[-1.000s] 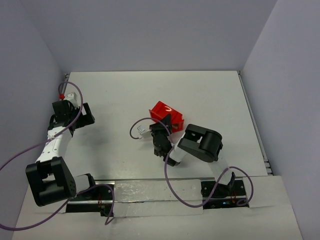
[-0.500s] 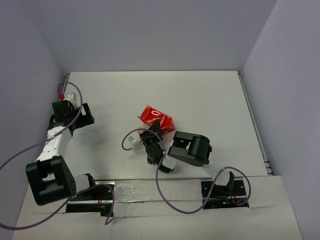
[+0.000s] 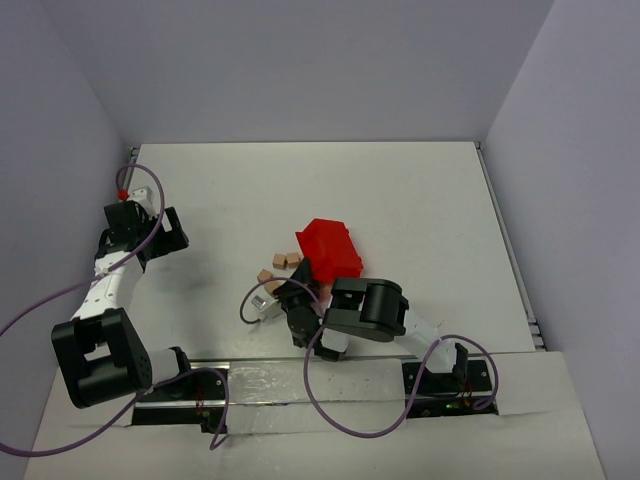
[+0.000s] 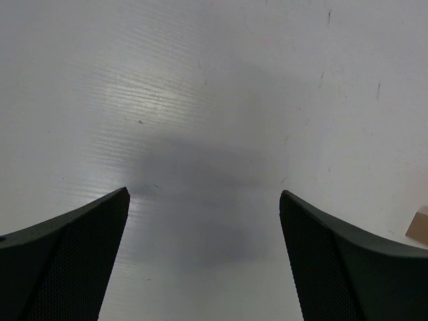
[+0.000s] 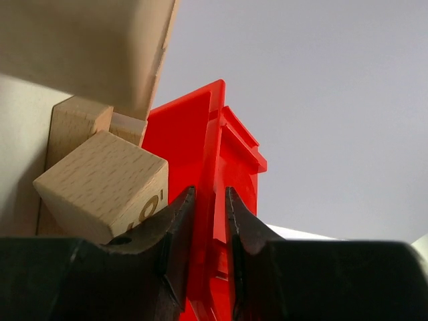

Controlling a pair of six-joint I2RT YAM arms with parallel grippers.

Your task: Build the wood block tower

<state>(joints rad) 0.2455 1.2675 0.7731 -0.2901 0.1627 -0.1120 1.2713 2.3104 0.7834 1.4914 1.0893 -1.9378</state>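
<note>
The right claw (image 5: 208, 194) is clenched on a wall of the red bin (image 5: 200, 160), one finger on each side of the thin plastic edge, as its wrist view shows. From above, the bin (image 3: 331, 248) sits a little toward 6 o'clock from the middle of the tabletop (image 3: 420, 200). It is tilted, so that only closed red faces meet the overhead camera. The right arm reaches it from 6 o'clock, its wrist folded in close below the bin. Four wood blocks (image 3: 280, 263) show from above, lying loose on the tabletop at about 9 o'clock of the bin. They are close together in a short row, the nearest just beside the bin's edge, and none rests on another. In the right wrist view, more of the pale cubes crowd against the bin at 9 o'clock of the fingers. One block (image 5: 100, 184) carries a dark printed mark on its lower face and lies against the left finger (image 5: 175, 234). Another block fills the upper left corner, too close to the lens to make out whole. The left claw (image 4: 204, 194) is released, its two dark fingers spread wide over bare white tabletop with nothing between them. A sliver of one block (image 4: 419, 227) shows at 3 o'clock in that view. From above, the left arm stands near the tabletop's 9 o'clock edge, well apart from the bin and the blocks.
</note>
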